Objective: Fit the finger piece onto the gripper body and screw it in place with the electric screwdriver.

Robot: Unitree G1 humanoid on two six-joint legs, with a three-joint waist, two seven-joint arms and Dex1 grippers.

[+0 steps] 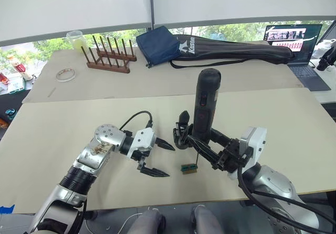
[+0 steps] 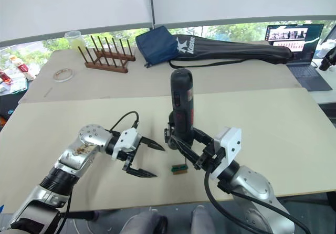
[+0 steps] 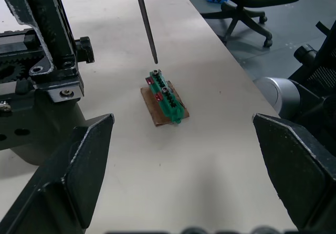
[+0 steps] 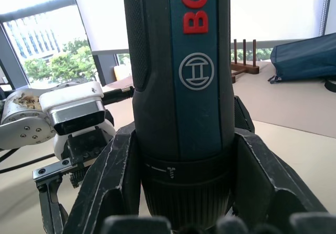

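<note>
I have the electric screwdriver (image 1: 206,104) standing nearly upright over the middle of the near surface (image 1: 294,139), clamped low on its body by my right pincer (image 2: 184,137), whose two black fingers (image 4: 107,187) press against either side of the barrel just above the collar. Its thin metal bit (image 3: 145,20) points down, and the tip sits just above, or perhaps touching, the far end of a tiny green block (image 3: 166,98) that lies on a scrap of brown card (I cannot tell from the wrist view whether tip and screw head actually meet). Just left of the screwdriver, touching or nearly touching it, stands the gripper body (image 1: 181,134), a small black mechanism with a pointed finger sticking upward. I cannot pick out the finger piece as a separate part.

My left pincer (image 1: 161,159) hovers just left of the green block, fingers spread wide and holding nothing, one tip toward the gripper body and the other low near the surface.

Farther back, on a second surface, I see a wooden peg rack (image 1: 110,55) at the left with a clear plastic cup (image 1: 76,40) behind it and a roll of tape (image 1: 65,74) lying flat nearer me. A dark blue bag (image 1: 157,45) and a long black case (image 1: 236,49) lie across the middle, and an open laptop (image 1: 295,42) sits at the far right.
</note>
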